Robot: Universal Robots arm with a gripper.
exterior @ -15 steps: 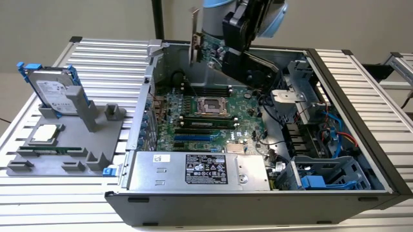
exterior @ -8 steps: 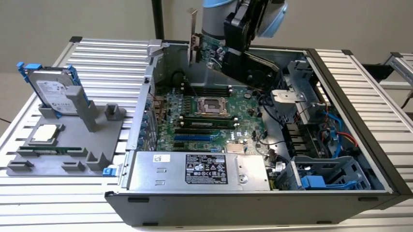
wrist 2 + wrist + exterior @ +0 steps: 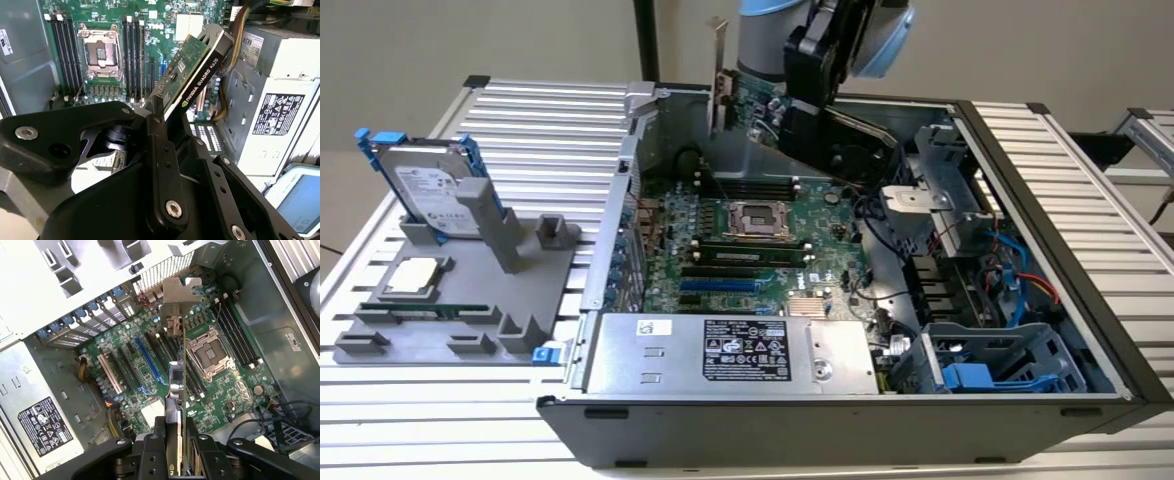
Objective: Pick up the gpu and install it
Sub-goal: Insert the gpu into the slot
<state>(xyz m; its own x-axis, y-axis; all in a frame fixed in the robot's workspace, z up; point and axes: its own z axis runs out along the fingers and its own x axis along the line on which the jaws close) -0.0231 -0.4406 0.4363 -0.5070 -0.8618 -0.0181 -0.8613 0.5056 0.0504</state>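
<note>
Gripper pinches gpu: 2 fingers pressed on card's middle. Gpu hangs above motherboard, not seated, inside open PC case. Bracket end sits nearest the case's slot-cover wall. Card edge faces the board.

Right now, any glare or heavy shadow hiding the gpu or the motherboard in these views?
First wrist view: the chassis wall is washed out white, but the gpu, clamped in the gripper, and the motherboard are evenly lit. Second wrist view: the gripper's dark body masks the lower half; gpu clear. Exterior view: shade under the arm, no glare.
</note>
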